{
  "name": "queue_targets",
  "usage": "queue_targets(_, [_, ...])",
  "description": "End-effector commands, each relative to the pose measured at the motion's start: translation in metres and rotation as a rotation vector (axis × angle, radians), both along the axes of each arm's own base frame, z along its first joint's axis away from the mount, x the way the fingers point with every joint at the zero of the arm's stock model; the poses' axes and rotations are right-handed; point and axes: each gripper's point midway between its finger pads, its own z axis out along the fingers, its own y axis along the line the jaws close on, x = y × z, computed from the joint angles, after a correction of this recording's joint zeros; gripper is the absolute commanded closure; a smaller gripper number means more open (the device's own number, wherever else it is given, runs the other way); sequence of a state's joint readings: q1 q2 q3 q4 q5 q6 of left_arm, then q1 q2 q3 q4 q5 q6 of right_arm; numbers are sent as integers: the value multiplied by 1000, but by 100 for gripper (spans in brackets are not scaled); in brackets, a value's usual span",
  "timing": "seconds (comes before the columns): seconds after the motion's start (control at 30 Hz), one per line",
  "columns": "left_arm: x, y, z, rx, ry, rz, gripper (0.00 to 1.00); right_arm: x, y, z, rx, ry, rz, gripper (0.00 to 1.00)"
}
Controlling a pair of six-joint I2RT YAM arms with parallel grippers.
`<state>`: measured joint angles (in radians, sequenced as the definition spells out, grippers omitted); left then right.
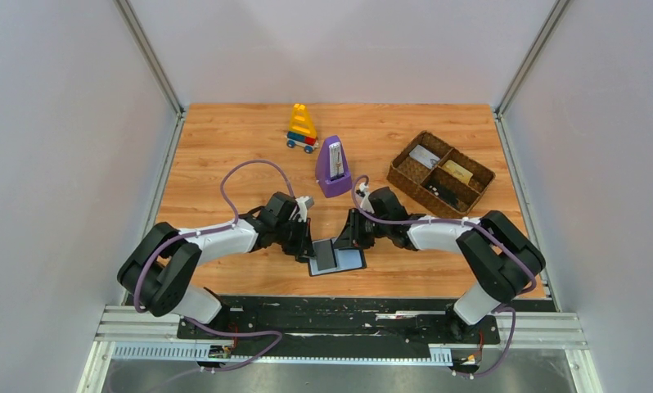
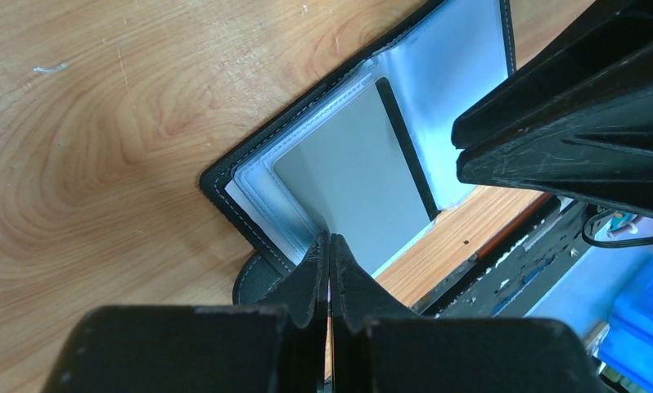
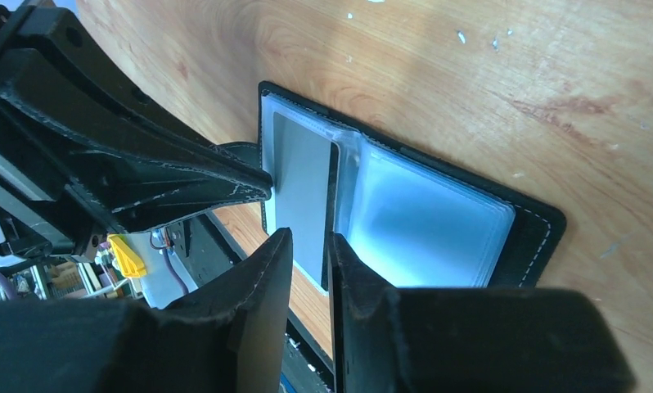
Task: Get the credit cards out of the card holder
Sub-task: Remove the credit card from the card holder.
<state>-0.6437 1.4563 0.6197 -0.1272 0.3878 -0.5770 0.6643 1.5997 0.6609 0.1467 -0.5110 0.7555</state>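
While the left pincer [image 2: 330,244] sits clenched at the card holder [image 3: 544,225], the right pincer [image 3: 311,241] gapes slightly. Nip the grey card [image 3: 303,188] alone — pull flat.

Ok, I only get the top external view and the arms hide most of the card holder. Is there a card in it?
Observer: Yes, a grey card with a dark stripe sits in a clear sleeve on one page of the card holder.
Operator: Is either grip closed?
Observer: The left pincer is shut, tips pressed together at that page's edge.
Operator: And the other?
Observer: The right pincer shows a narrow gap between its jaws, by the grey card's end.
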Motion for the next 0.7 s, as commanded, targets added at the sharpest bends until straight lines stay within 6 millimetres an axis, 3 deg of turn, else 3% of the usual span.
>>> queue_targets(0.0, [-2,6,-13,35,-11,-16,100,2,8,3,33,-17,10,76])
queue_targets(0.67, [-8,12,-20,61,10,-23,100,0,13,-10,48,10,41,83])
